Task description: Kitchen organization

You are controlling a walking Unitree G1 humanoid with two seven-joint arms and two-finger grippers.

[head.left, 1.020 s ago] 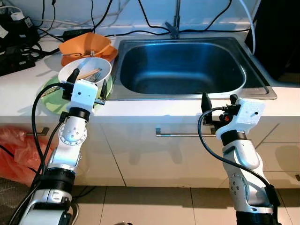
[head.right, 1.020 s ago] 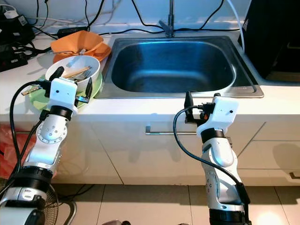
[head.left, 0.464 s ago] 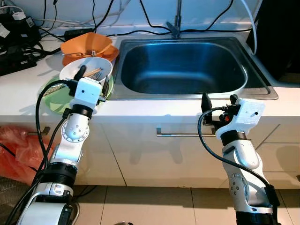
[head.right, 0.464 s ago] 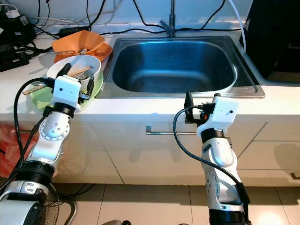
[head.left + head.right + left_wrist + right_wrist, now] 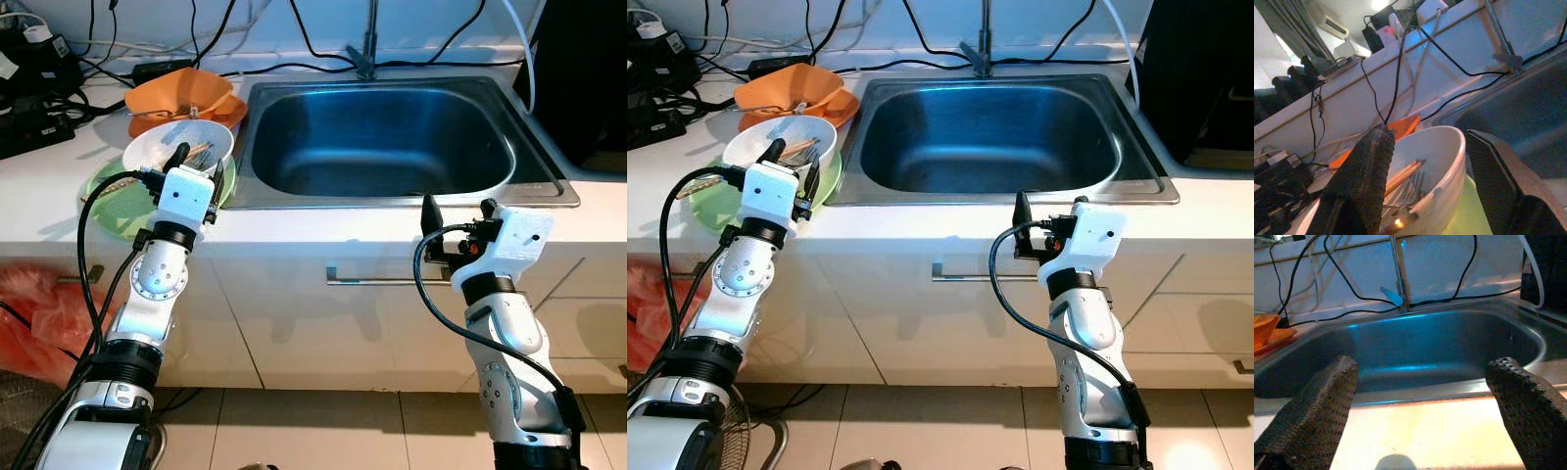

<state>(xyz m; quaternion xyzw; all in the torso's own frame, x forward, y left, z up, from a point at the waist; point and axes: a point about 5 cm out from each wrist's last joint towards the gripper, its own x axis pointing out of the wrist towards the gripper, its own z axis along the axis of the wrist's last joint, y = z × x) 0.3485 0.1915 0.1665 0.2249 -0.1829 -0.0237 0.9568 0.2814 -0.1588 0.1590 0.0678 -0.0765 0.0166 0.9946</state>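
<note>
Right, your left gripper [image 5: 196, 164] is up at the white bowl [image 5: 157, 150] on the counter [image 5: 323, 227], fingers spread wide. In the left wrist view one finger [image 5: 1364, 171] sits over the bowl's inside and the other outside its near rim, so the rim is betw. them, but they haven't closed on it. The bowl holds chopsticks [image 5: 1403, 175] and a fork [image 5: 1413, 188], and stands on a green plate [image 5: 113, 201]. An orange bowl [image 5: 186, 95] is just behind it, next to the sink [image 5: 382, 137]. Your right gripper [image 5: 456, 208] hangs in front of the counter edge, facing the sink, fingers wide apart w/ nothing in them. Black cables [image 5: 313, 44] run along the back wall by the tap [image 5: 364, 54].
</note>
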